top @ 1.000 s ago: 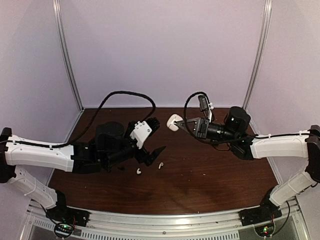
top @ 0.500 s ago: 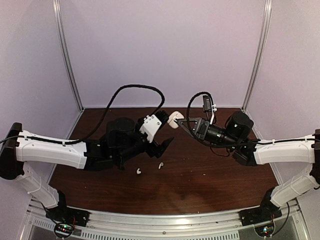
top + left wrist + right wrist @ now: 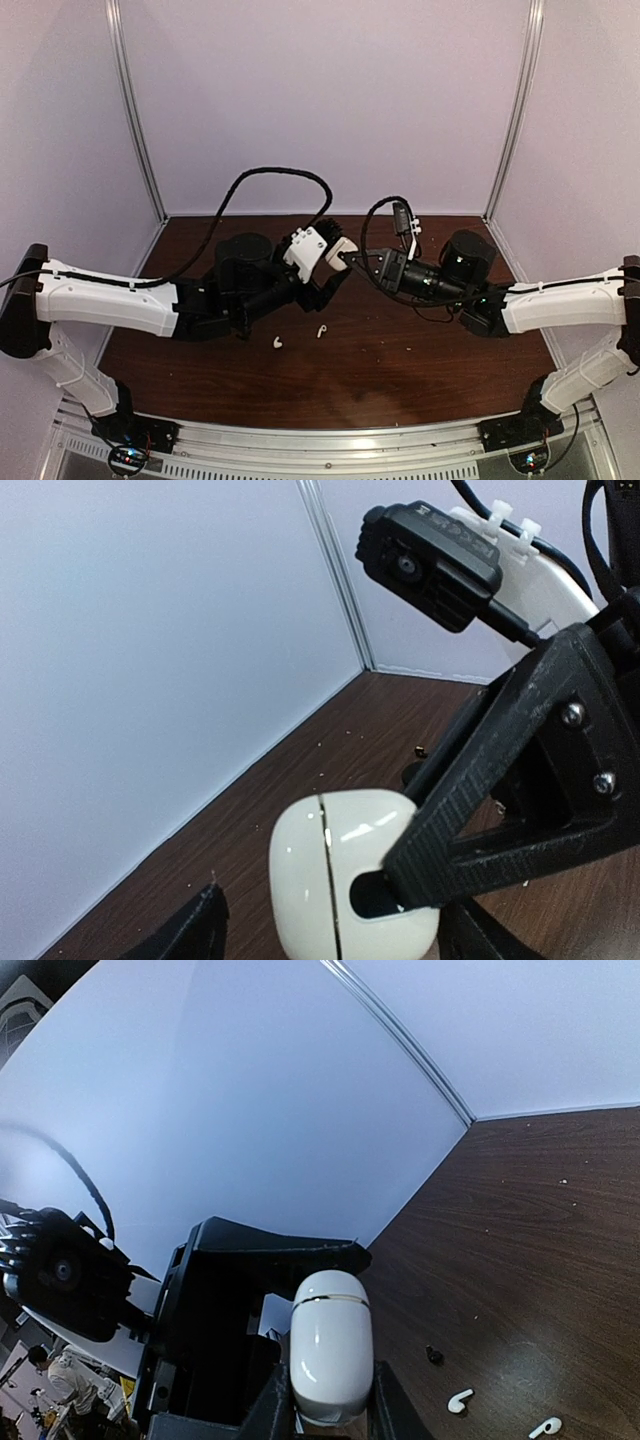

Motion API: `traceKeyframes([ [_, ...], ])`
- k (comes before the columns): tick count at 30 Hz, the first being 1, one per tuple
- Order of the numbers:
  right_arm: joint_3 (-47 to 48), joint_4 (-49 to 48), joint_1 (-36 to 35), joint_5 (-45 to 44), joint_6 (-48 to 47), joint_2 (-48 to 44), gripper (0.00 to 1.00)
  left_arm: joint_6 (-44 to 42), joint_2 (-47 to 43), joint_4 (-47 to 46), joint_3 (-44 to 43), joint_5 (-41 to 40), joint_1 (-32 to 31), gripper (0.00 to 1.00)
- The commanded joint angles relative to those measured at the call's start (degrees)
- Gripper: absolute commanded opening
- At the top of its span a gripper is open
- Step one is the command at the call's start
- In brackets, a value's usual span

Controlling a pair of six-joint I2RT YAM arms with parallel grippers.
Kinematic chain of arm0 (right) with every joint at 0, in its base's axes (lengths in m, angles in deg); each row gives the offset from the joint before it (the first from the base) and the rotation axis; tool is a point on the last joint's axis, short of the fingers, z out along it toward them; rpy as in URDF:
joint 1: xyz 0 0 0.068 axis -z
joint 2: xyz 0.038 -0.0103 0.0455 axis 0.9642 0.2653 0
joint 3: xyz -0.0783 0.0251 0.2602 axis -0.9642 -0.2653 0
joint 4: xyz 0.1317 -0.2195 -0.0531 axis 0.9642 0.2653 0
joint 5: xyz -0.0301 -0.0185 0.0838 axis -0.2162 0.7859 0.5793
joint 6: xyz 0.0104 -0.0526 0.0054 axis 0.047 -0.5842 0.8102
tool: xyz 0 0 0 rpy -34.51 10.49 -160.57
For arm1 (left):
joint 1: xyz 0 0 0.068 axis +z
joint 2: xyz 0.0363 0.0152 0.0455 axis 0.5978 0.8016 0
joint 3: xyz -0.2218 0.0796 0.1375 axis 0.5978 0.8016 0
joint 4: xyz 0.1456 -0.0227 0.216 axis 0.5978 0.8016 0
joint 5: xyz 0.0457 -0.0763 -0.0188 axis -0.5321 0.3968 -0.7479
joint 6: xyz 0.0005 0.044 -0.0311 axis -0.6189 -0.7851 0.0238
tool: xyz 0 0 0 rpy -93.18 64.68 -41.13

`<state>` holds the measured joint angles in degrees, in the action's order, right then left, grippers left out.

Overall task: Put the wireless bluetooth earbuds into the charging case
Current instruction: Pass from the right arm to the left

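Two robot arms meet above the middle of a dark wood-grain desk (image 3: 420, 370), at the step of getting the charging case ready; no earbud is in it yet. Toward the near edge, left of centre, a white earbud (image 3: 277, 343) and a second white earbud (image 3: 321, 330) lie loose and apart; they are tiny hard plastic pieces with short stems. Above them the left gripper (image 3: 333, 262) has its black jaws spread either side of the case, with no contact visible. The charging case (image 3: 330, 870) – a glossy white pebble with a thin seam, lid shut – is raised off the desk, pinched at one end by the right gripper (image 3: 358, 260). Next, the left jaws probably need to grip one side of the seam so the lid can open – gently, as the smooth shell looks slippery.
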<state>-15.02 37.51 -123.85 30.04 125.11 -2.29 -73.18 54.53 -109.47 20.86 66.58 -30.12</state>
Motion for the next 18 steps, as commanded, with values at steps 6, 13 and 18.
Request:
traceKeyframes([
  [6,-0.35,-0.39,-1.59,-2.12,-1.03,0.43,0.11,0.03,2.77,-2.56,-3.31,0.65,-0.31,0.61],
  [13,-0.59,0.64,-1.66,-1.6,-1.45,-0.32,0.12,-1.94,1.54,-2.28,-2.18,0.87,-0.31,0.44],
  [18,-1.14,0.49,-1.64,1.19,-1.36,-0.74,0.33,-4.88,0.11,-1.26,-0.67,1.91,-0.32,0.41],
])
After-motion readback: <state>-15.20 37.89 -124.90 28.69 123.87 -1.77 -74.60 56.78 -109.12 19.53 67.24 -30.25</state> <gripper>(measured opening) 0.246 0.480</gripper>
